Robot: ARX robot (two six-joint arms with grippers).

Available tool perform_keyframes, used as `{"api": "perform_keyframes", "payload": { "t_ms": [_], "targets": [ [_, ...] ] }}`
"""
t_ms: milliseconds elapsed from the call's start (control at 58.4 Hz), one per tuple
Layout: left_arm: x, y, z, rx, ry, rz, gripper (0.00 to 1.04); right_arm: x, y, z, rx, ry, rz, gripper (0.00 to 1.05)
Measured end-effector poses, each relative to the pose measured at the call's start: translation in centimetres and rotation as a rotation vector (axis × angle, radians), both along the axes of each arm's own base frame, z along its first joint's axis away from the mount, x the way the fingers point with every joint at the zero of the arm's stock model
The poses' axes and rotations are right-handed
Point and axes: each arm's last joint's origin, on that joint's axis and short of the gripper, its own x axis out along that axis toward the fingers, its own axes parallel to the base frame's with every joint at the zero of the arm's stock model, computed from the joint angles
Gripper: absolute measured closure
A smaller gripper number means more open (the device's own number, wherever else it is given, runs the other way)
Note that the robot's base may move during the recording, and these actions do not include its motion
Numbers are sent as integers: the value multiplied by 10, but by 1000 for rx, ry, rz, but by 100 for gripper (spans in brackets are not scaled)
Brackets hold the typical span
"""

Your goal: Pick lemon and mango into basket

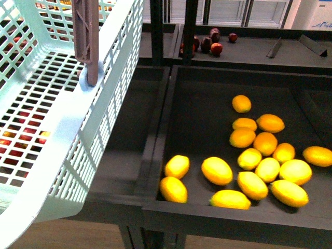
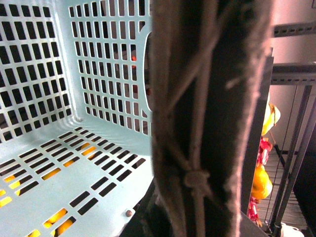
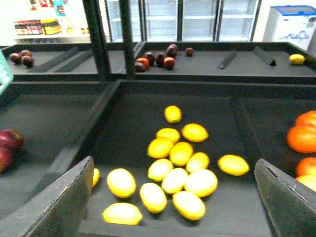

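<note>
Up on my left, the basket point(image 1: 67, 129) fills that side of the front view. It is raised off the desk point(image 1: 202, 119) and tipped, with its near corner cut off by the frame. Its brown handle point(image 1: 87, 36) stands upright against the rim. Neither of my arms shows in that view.

My left wrist camera sits right up against the handle. String-wound and blurred, it blocks most of the picture, so I cannot tell how the jaws of my left gripper stand or whether they grip it. Behind it are the basket's slotted floor and walls, with yellow and orange showing dimly through the slots.

The desk is dark and split into compartments. My right gripper point(image 3: 173, 160) looks down at a slant over the compartment just right of the basket, jaws spread wide, holding and touching nothing. Below them lie the lemons point(image 1: 267, 169), a loose heap toward the near side, well apart from the basket. A few look deeper orange, but whether one is the mango I cannot tell.

Oranges point(image 3: 303, 133) sit in a neighbouring compartment, partly cut off. Small dark red fruit point(image 1: 215, 47) lie on the shelf behind.
</note>
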Motion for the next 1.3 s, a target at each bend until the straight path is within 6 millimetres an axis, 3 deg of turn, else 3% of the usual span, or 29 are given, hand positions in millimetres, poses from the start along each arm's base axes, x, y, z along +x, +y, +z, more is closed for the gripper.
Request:
{"api": "perform_keyframes", "payload": {
  "t_ms": [856, 942, 1044, 1181, 1301],
  "targets": [
    [0, 1, 0, 11, 3, -5, 99, 0, 0, 0, 0, 0, 3, 9],
    [13, -2, 5, 296, 214, -125, 99, 0, 0, 0, 0, 0, 2, 9],
    [41, -6, 0, 515, 281, -252, 99, 0, 0, 0, 0, 0, 1, 9],
    [90, -13, -8, 556, 303, -319, 99, 0, 0, 0, 0, 0, 1, 9],
    [129, -32, 0, 557, 270, -399, 100, 0, 0, 0, 0, 0, 1, 9]
  ]
}}
